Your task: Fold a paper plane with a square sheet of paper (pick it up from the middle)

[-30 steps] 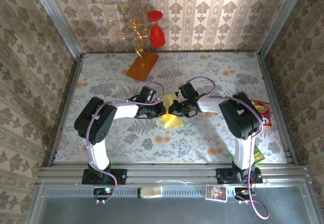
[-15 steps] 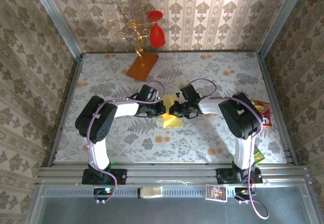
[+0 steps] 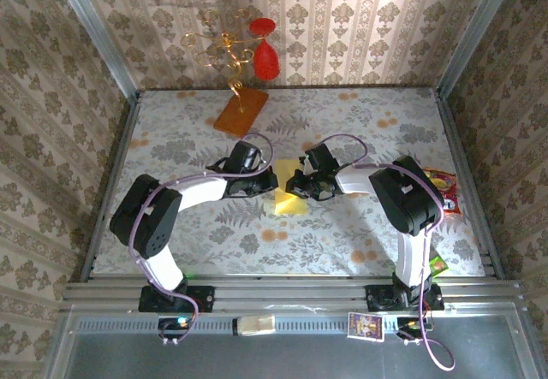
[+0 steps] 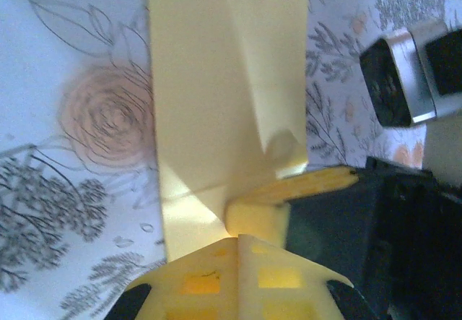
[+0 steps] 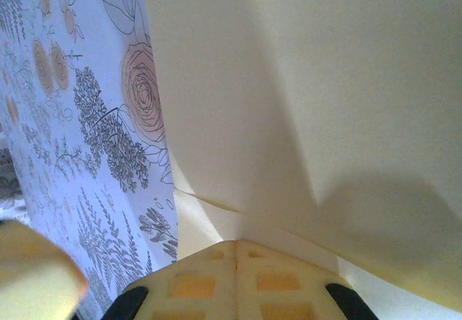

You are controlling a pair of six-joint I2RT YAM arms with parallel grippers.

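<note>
The pale-yellow sheet of paper lies creased in the middle of the floral table, between my two grippers. In the left wrist view the paper shows a diagonal fold and a curled corner. My left gripper is shut, its tips over the paper's near edge; whether it pinches the paper I cannot tell. From the right, my right gripper is shut on the paper, which spreads upward from its fingertips. One of the right gripper's fingers touches the paper beside the left tips.
An orange-brown slab with gold wire and red ornaments stands at the back left. Snack packets lie along the right edge. A card sits on the front rail. Patterned walls close in three sides.
The left arm's elbow has swung out to the left and its wrist has shifted slightly back-left. The paper and the right gripper have hardly moved.
</note>
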